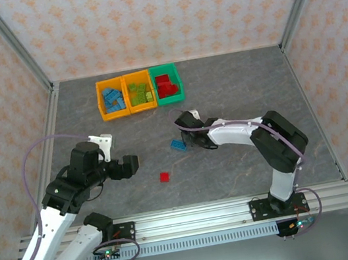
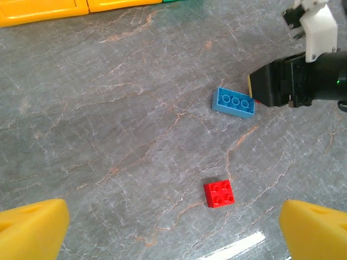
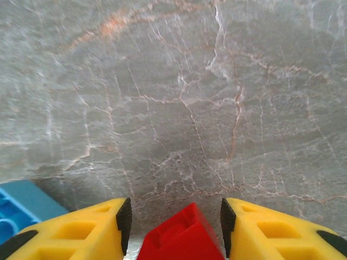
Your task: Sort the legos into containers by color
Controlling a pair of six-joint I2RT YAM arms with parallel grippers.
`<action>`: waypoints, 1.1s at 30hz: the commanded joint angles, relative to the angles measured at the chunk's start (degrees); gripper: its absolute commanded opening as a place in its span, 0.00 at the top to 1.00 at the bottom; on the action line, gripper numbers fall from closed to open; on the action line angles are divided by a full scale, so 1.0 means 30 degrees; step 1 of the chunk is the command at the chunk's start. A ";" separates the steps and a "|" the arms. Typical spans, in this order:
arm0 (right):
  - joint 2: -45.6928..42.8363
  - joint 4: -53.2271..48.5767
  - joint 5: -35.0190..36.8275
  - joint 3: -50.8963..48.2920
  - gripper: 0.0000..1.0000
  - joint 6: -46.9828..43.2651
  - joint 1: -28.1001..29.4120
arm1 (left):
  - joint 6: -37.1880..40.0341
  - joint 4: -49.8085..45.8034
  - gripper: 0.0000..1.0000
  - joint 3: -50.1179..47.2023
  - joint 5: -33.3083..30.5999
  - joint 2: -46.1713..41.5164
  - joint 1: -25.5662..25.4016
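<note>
- Right claw is part open with a red brick between its pads, not yet pinched, low over the table.
- A blue brick lies just beside it, waiting its turn.
- We judge the green bin, stocked with red, the goal.
- Left claw hangs wide open facing a loose red brick, likely to take it next.

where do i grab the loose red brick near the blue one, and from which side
Take the red brick by two opposite side walls, straight down from above. It lies flat, studs up, so the walls are its flat faces to pinch. It is square, so either pair works; it sits slightly turned, so match the wrist to it. The blue brick lies apart.
</note>
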 commanded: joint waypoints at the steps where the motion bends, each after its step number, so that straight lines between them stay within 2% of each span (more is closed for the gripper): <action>1: 0.0312 -0.0423 0.0386 0.0111 0.53 0.0133 -0.0094 | -0.0311 0.0388 0.00 -0.0227 -0.0484 -0.0236 -0.0102; 8: -0.0096 -0.1012 0.0679 -0.0336 0.59 0.0536 -0.0095 | -0.0311 0.0396 0.00 -0.0222 -0.0445 -0.0232 -0.0109; 14: -0.0918 -0.0600 0.0108 -0.1034 0.51 0.0734 -0.0095 | -0.0296 0.0418 0.00 -0.0247 -0.0466 -0.0353 -0.0109; 16: -0.0729 -0.0525 0.0281 -0.1101 0.51 0.0718 -0.0094 | -0.0311 0.0418 0.00 -0.0245 -0.0451 -0.0366 -0.0109; 21: -0.0426 -0.0372 0.0266 -0.0833 0.65 0.0930 -0.0094 | -0.0303 0.0418 0.00 -0.0293 -0.0447 -0.0382 -0.0094; 26: -0.2277 -0.0277 0.0267 -0.0997 0.76 0.1239 -0.0094 | -0.0313 0.0447 0.00 -0.0338 -0.0458 -0.0492 -0.0106; 33: -0.5765 0.0743 0.1084 -0.0244 0.77 -0.0291 0.0140 | -0.0241 0.0447 0.00 -0.0248 -0.0395 -0.0353 -0.0103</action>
